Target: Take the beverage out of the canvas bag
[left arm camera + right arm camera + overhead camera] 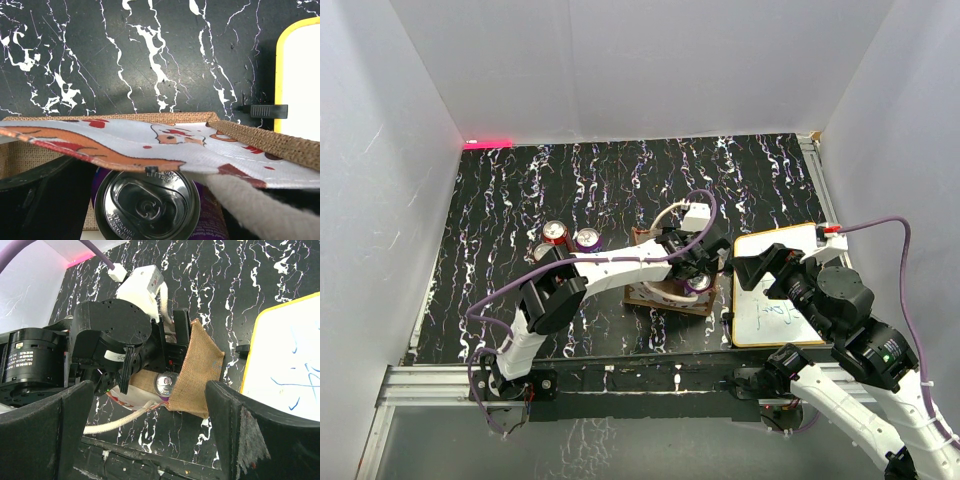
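The tan canvas bag lies on the black marbled table, its mouth held open, with a cream handle trailing out. My left gripper reaches into the bag and is closing on a purple beverage can, whose silver top faces the camera under the bag's printed lining. The can also shows at the bag's mouth in the right wrist view. My right gripper is wide open and empty, hovering just right of the bag, over the board's left edge.
Three cans stand on the table left of the bag: one red-topped, one purple and one partly behind the left arm. A white board with a yellow-orange rim lies right of the bag. White walls enclose the table.
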`<state>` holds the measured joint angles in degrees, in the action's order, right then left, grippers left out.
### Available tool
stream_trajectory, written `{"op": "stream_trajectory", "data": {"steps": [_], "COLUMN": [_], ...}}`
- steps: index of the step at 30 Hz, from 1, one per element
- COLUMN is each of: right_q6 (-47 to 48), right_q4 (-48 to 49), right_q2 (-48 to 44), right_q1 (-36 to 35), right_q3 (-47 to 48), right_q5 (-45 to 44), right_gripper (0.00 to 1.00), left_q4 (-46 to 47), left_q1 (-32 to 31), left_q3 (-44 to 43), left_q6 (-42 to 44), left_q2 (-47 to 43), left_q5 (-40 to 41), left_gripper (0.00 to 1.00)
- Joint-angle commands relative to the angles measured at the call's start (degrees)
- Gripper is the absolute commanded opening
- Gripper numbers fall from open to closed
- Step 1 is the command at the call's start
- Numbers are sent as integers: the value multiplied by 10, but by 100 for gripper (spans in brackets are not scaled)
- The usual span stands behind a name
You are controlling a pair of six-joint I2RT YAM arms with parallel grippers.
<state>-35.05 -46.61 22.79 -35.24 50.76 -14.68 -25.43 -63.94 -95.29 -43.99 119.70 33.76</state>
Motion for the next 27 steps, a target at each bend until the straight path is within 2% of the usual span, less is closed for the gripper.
{"op": "stream_trajectory", "data": {"steps": [1,14,27], "right_q6": [-1,-2,-2], "right_q4": [11,11,11], "right_q2": [-6,9,14], "right_q1": [0,0,-1], "right_q3": [3,4,5], "right_q5": [-2,-1,-3], "right_gripper": [98,98,98], "left_q4": [-45,0,60], "left_q1": [-6,-6,-6], "left_q3": [-6,38,82], "left_q6": [20,70,128], "left_q2": [4,-80,-178], "left_q5": [20,47,73], "left_gripper": [78,42,31]}}
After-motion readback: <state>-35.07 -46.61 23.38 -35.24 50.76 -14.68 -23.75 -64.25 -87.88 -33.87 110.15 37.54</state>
